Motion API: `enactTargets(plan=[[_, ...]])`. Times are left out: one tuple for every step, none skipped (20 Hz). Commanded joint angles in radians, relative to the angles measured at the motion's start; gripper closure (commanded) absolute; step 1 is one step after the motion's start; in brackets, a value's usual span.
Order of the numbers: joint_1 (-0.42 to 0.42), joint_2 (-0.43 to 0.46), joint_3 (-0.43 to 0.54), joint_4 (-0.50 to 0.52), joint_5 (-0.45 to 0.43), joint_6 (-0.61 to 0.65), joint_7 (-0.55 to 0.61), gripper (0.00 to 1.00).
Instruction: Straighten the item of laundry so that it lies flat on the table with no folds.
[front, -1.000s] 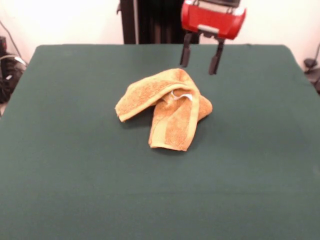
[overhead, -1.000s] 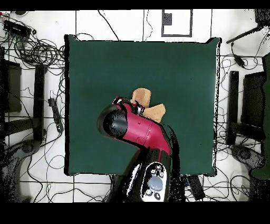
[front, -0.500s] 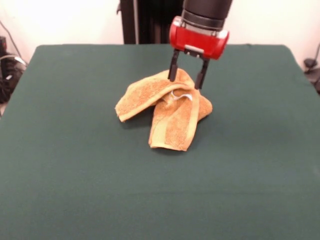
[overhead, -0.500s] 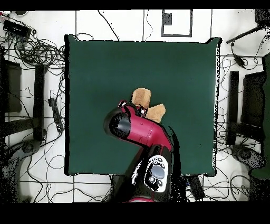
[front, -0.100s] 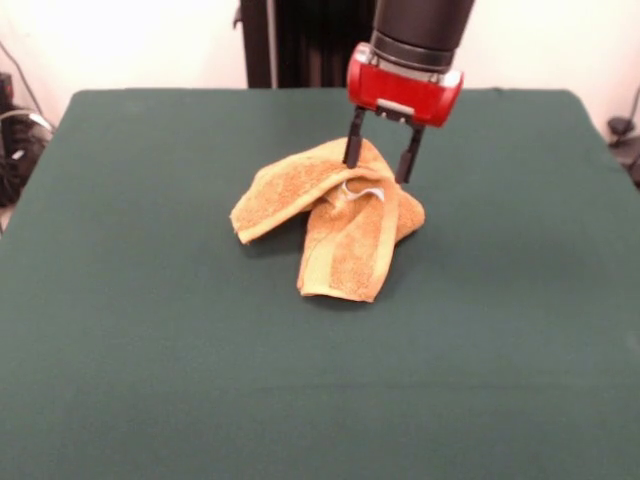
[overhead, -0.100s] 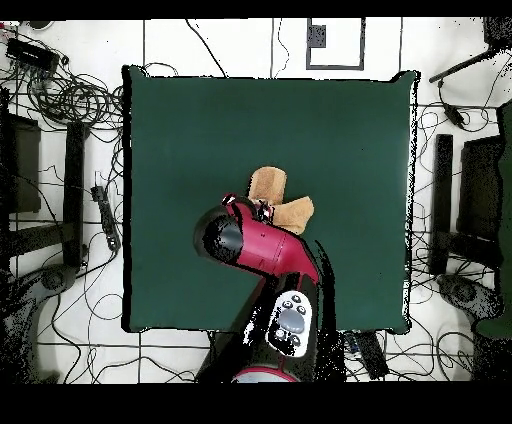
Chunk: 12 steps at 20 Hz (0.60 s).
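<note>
The gripper (front, -0.100s: 378, 166) has dropped from well above the table (front, -0.100s: 150, 350) a second ago to the far top edge of the towel (front, -0.100s: 330, 215), then, between half a second ago and now, edged a touch down and to the right in the front view. Its jaws stand open astride that raised fold, one finger at each side, holding nothing; whether the tips touch the cloth is hard to tell. The towel lies unmoved near the table's middle, crumpled, one flap folded over beside its white tag (front, -0.100s: 362, 188), so no straightening has begun and a pinch on that edge seems next.
</note>
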Motion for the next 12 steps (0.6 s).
enactTargets(plan=[[0.026, 0.053, 0.109, 0.062, -0.021, -0.012, 0.165, 0.0], [0.024, 0.053, 0.11, 0.062, -0.021, -0.014, 0.164, 0.0], [0.024, 0.053, 0.11, 0.063, -0.021, -0.015, 0.164, 0.0], [0.023, 0.053, 0.11, 0.063, -0.021, -0.015, 0.163, 0.0], [0.022, 0.052, 0.11, 0.064, -0.021, -0.015, 0.163, 0.0], [0.028, 0.053, 0.103, 0.065, -0.019, -0.003, 0.166, 0.0], [0.031, 0.052, 0.103, 0.068, -0.017, 0.002, 0.168, 0.0], [0.035, 0.053, 0.097, 0.071, -0.016, 0.008, 0.17, 0.0], [0.037, 0.054, 0.099, 0.075, -0.015, 0.008, 0.173, 0.0], [0.038, 0.059, 0.099, 0.08, -0.014, 0.001, 0.177, 0.0], [0.041, 0.064, 0.099, 0.082, -0.013, -0.002, 0.18, 0.0], [0.036, 0.065, 0.104, 0.09, -0.014, -0.008, 0.181, 0.0]])
